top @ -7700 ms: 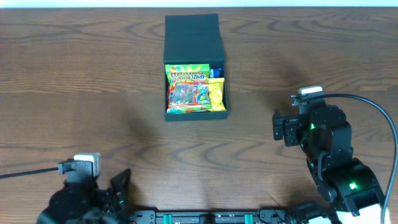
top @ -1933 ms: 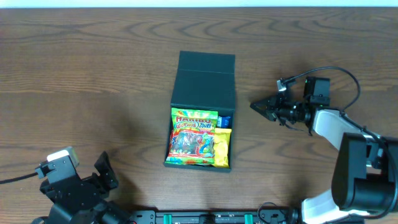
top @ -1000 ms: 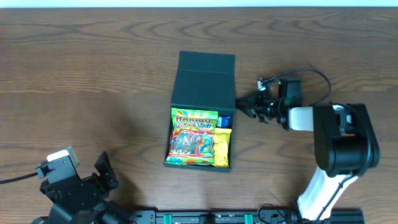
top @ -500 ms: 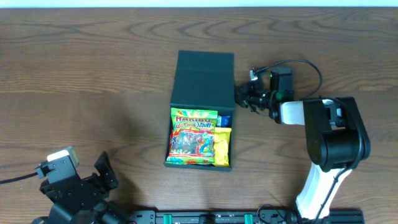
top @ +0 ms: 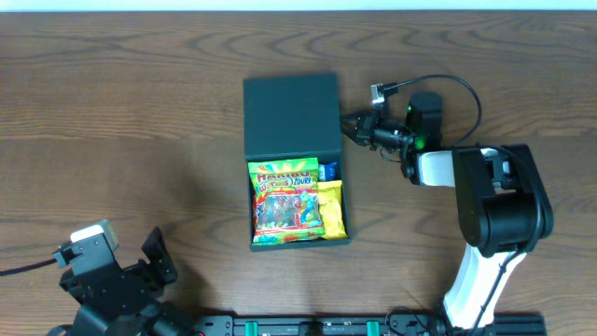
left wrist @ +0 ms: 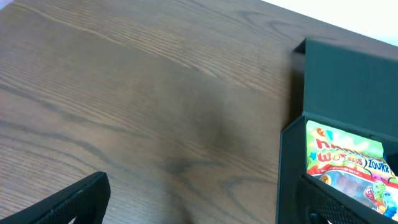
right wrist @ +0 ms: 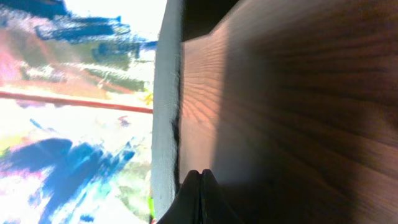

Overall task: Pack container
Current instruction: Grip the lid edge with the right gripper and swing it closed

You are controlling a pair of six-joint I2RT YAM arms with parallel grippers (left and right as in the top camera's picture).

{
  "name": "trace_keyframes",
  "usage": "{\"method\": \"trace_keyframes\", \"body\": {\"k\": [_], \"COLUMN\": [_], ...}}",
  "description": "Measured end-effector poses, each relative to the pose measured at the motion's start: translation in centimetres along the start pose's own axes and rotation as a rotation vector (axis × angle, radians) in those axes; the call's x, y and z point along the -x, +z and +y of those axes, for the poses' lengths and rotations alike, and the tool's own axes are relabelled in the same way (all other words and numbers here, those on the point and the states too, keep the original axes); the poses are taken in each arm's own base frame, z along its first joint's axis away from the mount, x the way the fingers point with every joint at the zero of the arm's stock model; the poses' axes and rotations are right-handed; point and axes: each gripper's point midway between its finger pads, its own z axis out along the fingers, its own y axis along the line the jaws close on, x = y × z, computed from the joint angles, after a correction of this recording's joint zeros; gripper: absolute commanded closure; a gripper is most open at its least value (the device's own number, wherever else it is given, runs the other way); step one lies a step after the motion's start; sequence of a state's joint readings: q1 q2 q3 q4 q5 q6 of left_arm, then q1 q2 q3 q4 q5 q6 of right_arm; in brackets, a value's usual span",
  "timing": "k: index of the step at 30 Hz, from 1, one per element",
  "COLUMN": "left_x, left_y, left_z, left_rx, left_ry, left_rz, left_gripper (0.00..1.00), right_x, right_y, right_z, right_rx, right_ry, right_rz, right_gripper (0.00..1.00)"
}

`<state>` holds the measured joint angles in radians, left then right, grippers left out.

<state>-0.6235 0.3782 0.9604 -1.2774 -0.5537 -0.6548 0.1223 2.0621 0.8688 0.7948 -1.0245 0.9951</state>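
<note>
The container (top: 289,112), a dark green-black box, lies mid-table with its flap lid open toward the far side, partly raised. Its tray holds a colourful gummy packet (top: 285,200), a yellow packet (top: 330,207) and a small blue packet (top: 327,170). My right gripper (top: 345,125) is shut with nothing in it, its tip against the right edge of the lid. In the right wrist view the shut fingertips (right wrist: 199,177) sit beside the container wall (right wrist: 166,93). My left gripper (top: 154,266) stands open at the near left, far from the container (left wrist: 292,155); its fingers (left wrist: 68,202) frame bare wood.
The right arm's body (top: 490,201) and cable (top: 448,82) occupy the table right of the container. Brown wood table (top: 112,140) stretches to the left. The table's far edge (top: 298,9) runs along the top.
My right gripper has moved left against the container's lid edge. The container has slid toward the near side and turned slightly. The left arm has moved.
</note>
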Motion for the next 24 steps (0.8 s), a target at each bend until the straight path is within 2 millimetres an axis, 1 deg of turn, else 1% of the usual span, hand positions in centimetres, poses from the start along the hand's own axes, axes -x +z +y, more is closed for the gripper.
{"method": "trace_keyframes", "body": {"k": [5, 8, 11, 14, 15, 17, 19, 24], "left_x": [0.0, 0.0, 0.0, 0.0, 0.0, 0.0, 0.0, 0.0], "left_y": [0.0, 0.0, 0.0, 0.0, 0.0, 0.0, 0.0, 0.0], "left_z": [0.0, 0.0, 0.0, 0.0, 0.0, 0.0, 0.0, 0.0], "left_rx": [0.000, 0.000, 0.000, 0.000, 0.000, 0.000, 0.000, 0.000], "left_ry": [0.000, 0.000, 0.000, 0.000, 0.000, 0.000, 0.000, 0.000], "left_rz": [0.000, 0.000, 0.000, 0.000, 0.000, 0.000, 0.000, 0.000], "left_gripper": [0.05, 0.05, 0.05, 0.05, 0.05, 0.05, 0.05, 0.05], "right_x": [0.0, 0.0, 0.3, -0.2, -0.5, -1.5, -2.7, -5.9], "right_y": [-0.1, -0.4, -1.0, -1.7, -1.8, -2.1, -2.3, -3.0], "right_z": [1.3, 2.9, 6.0, 10.5, 11.6, 14.2, 16.3, 20.6], "right_rx": [0.040, 0.067, 0.109, 0.176, 0.193, 0.237, 0.277, 0.368], "right_ry": [-0.034, -0.068, -0.136, -0.249, -0.278, -0.346, -0.412, -0.559], "right_rz": [0.015, 0.023, 0.026, 0.043, 0.051, 0.077, 0.111, 0.189], "right_gripper": [0.98, 0.98, 0.98, 0.98, 0.98, 0.98, 0.98, 0.98]}}
